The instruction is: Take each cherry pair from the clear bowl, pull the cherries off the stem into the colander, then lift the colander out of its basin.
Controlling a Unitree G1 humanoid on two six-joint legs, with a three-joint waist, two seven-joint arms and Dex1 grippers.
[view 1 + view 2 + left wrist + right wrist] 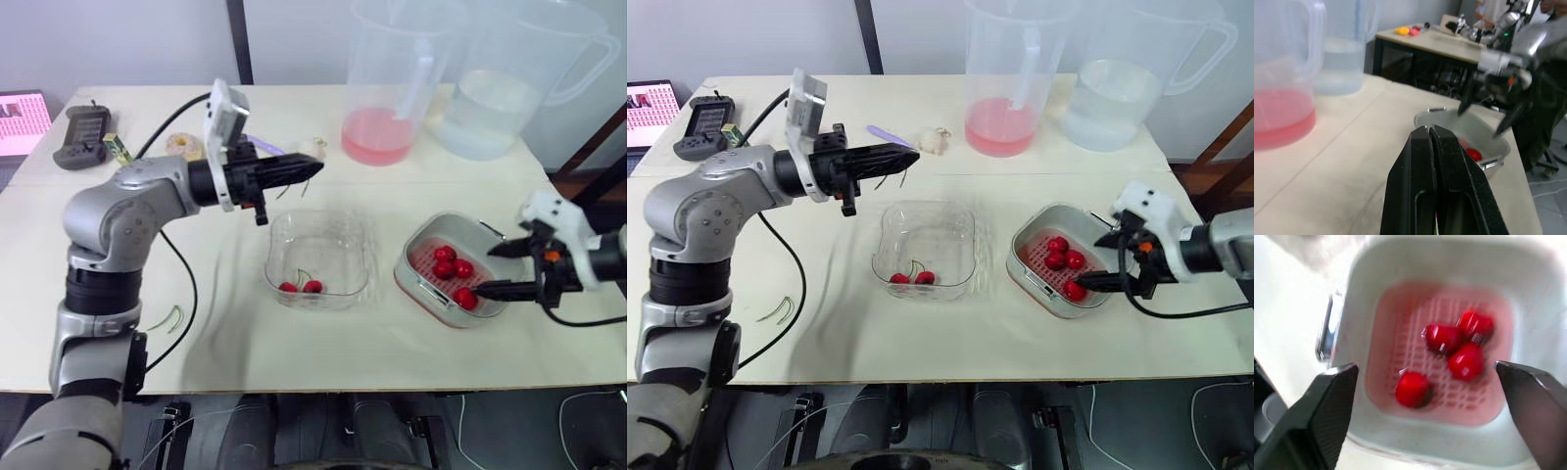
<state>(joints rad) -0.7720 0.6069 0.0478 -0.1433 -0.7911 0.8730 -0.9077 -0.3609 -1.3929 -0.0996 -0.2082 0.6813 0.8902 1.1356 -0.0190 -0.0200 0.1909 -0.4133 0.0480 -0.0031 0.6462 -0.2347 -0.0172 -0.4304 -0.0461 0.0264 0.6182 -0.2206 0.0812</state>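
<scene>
Left gripper (315, 166): clenched and held high behind the clear bowl (364, 257); a thin stem (290, 189) is seen hanging at its tip, with no fruit on it.
Right gripper (487, 270): released, with fingers spread wide over the colander (423, 257).
Colander: seated in its basin (404, 284); four loose cherries (453, 266) are held in it.
Clear bowl: one cherry pair (300, 287) lies at the near wall, stem upward.
Step in hand: judged to be disposal of the stripped stem, before the last pair is fetched.
How it is best done: the stem should be carried clear of the bowl and colander and dropped beside the spent stems (167, 318) on the table's left side. The fingers should be opened fully so that nothing is kept stuck between them. The pair should then be taken by its stem, not by the fruit.
Risk: the light bowl may be nudged if it is approached low.
</scene>
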